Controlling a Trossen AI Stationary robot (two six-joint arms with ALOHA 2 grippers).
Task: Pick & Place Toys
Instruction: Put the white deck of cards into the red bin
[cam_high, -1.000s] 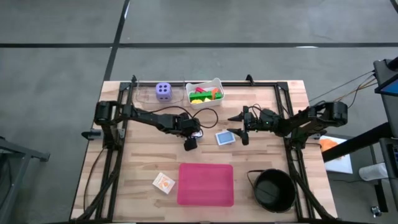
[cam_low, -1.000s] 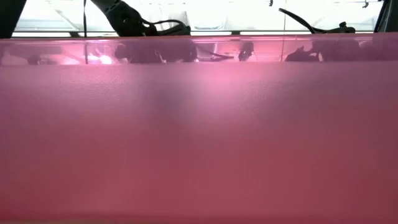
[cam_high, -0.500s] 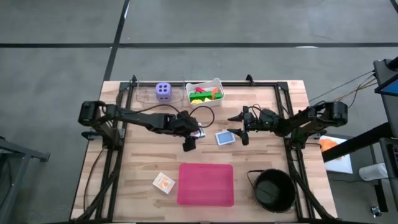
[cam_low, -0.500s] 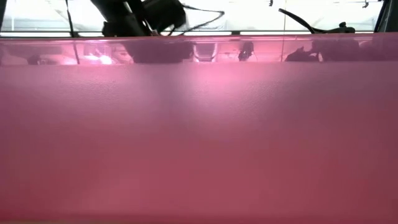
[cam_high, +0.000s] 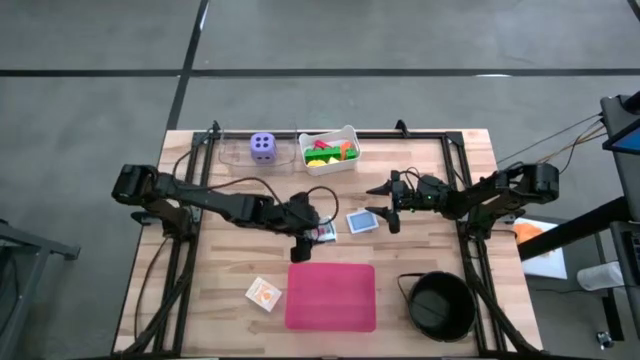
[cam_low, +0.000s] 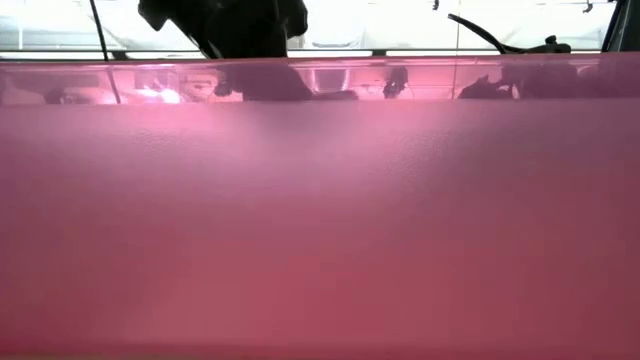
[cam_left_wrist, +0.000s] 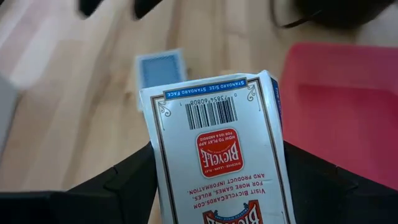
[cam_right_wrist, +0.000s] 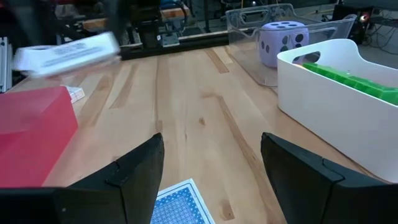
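My left gripper (cam_high: 312, 236) is shut on a white card box (cam_left_wrist: 217, 155) just off the far edge of the pink mat (cam_high: 330, 295). A blue card (cam_high: 362, 222) lies flat on the table between the two grippers. My right gripper (cam_high: 390, 207) is open and empty just right of it; the card also shows between its fingers (cam_right_wrist: 180, 202). An orange card (cam_high: 264, 293) lies left of the mat. The purple die (cam_high: 263, 146) sits in a clear holder at the far edge. The coloured blocks lie in the white tub (cam_high: 328, 148). My left gripper pinches the white card box between its two fingers, one on each long side (cam_left_wrist: 151, 168). The printed face is turned toward the wrist camera. The fingers lie across the box. In the right wrist view the box (cam_right_wrist: 65, 53) hangs clear of the table, roughly level.
A black bowl (cam_high: 440, 305) stands at the near right. The pink mat fills almost all of the low view (cam_low: 320, 220). Bare wood shows at the near left and between the tub and the grippers.
My left gripper has moved toward the table's near edge, toward the pink mat's far edge. It has carried the white card box along, still shut on it. My right gripper has kept still.
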